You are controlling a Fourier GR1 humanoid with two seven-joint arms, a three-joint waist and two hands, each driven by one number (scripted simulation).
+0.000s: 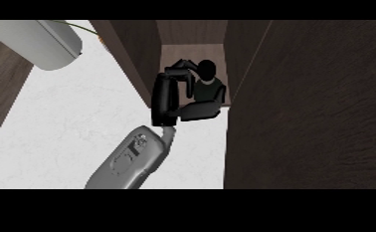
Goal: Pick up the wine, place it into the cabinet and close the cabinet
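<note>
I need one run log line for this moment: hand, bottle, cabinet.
left hand: fingers curled round wine bottle | bottle: upright, inside open cabinet | right hand: not visible | door: open

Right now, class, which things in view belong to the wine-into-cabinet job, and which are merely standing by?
Belong to the job:
wine bottle
cabinet
hand curled round the bottle

Standing by:
pale grey pot, top left
white counter

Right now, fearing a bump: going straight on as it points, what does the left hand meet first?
Probably the cabinet's back wall; the left hand, curled round the wine bottle, points inward. Depth is unclear.
</note>
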